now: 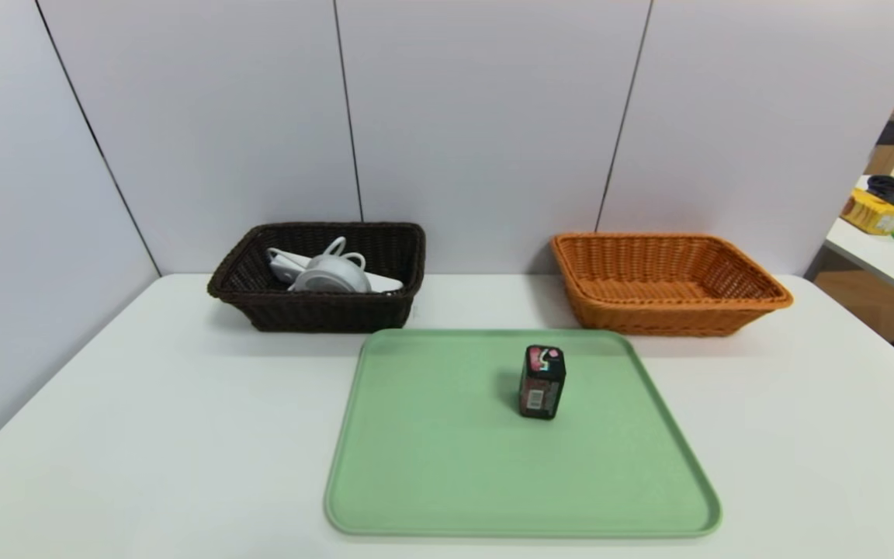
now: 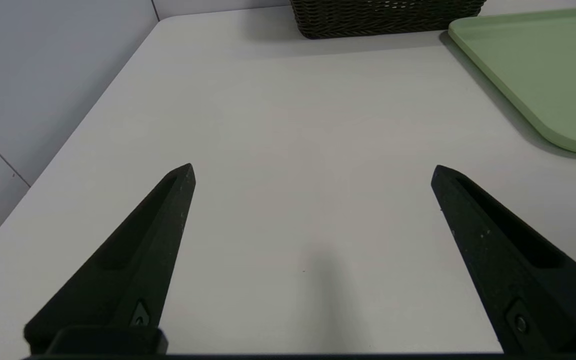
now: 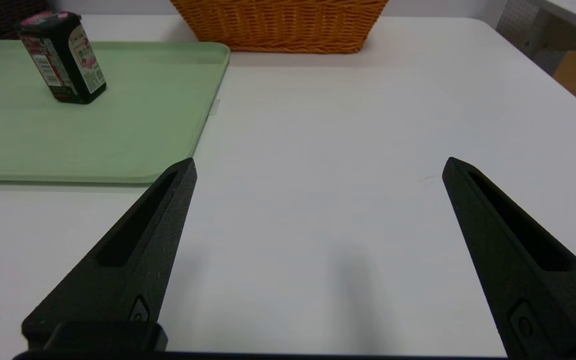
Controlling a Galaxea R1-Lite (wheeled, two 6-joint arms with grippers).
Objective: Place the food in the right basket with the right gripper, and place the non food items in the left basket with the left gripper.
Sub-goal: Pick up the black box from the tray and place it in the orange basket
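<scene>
Black carton (image 1: 542, 382) upright on the green tray (image 1: 524, 442), with both our grippers wide and empty over the white table (image 1: 183, 435).

Dark wicker makes up our left basket (image 1: 330, 314), behind the tray's left corner, and in it we see the white power strip (image 1: 383, 282) with its cord (image 1: 336, 247) looped beside the round white tub (image 1: 332, 274); orange wicker makes up our right basket (image 1: 664, 317), behind the tray's right corner, while the carton stands on the tray's far half, right of its middle, apart from both baskets, as our left gripper (image 2: 313, 172) hangs left of the tray and our right gripper (image 3: 322, 162) hangs to its right.
</scene>
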